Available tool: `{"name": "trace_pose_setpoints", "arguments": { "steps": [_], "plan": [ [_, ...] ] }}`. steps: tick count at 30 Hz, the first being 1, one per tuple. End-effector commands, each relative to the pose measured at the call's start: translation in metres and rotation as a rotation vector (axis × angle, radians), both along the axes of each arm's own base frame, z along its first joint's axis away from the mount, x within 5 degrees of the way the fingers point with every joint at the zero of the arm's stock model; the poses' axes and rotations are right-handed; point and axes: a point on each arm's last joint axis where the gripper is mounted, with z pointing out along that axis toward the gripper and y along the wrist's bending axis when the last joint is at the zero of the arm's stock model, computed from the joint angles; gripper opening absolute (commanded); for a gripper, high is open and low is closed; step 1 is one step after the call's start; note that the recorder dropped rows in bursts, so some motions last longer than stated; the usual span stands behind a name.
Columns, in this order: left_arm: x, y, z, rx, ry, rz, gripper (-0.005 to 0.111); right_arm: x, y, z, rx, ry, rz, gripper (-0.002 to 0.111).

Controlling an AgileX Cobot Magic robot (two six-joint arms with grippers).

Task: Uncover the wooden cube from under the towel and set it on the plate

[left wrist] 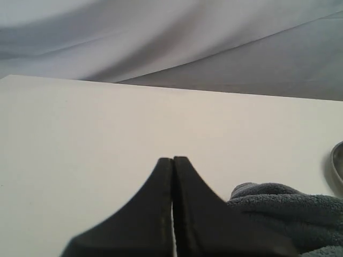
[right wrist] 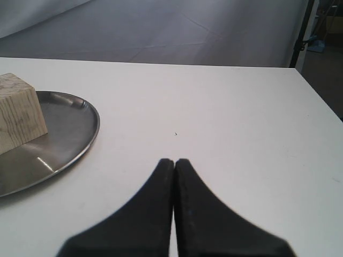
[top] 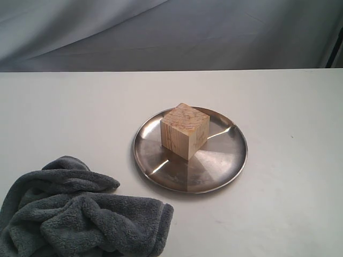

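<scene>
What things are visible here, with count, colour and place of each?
wooden cube: 1, pale wood, on the plate
plate: 1, silver, on the table, middle of the exterior view
towel: 1, dark grey, crumpled on the table, lower left, apart from the plate
table: 1, white, under all
backdrop cloth: 1, grey, behind the table
left hand: 1, black, shut, empty, near the towel
right hand: 1, black, shut, empty, near the plate
</scene>
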Motion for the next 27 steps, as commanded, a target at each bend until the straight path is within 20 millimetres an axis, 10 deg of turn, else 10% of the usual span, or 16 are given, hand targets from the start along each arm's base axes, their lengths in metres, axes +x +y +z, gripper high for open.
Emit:
{"name": "trace_pose_setpoints", "arguments": {
  "steps": [1, 27],
  "plan": [
    [-0.0003, 0.0003, -0.0016, 0.051, 0.009, -0.006, 0.0, 0.0002, 0.0, 0.0002, 0.003, -0.013, -0.001, 0.0],
    [-0.0002, 0.0003, -0.0014, 0.104, 0.01, -0.017, 0.0, 0.0002, 0.0, 0.0002, 0.003, -0.013, -0.001, 0.0]
  ]
}}
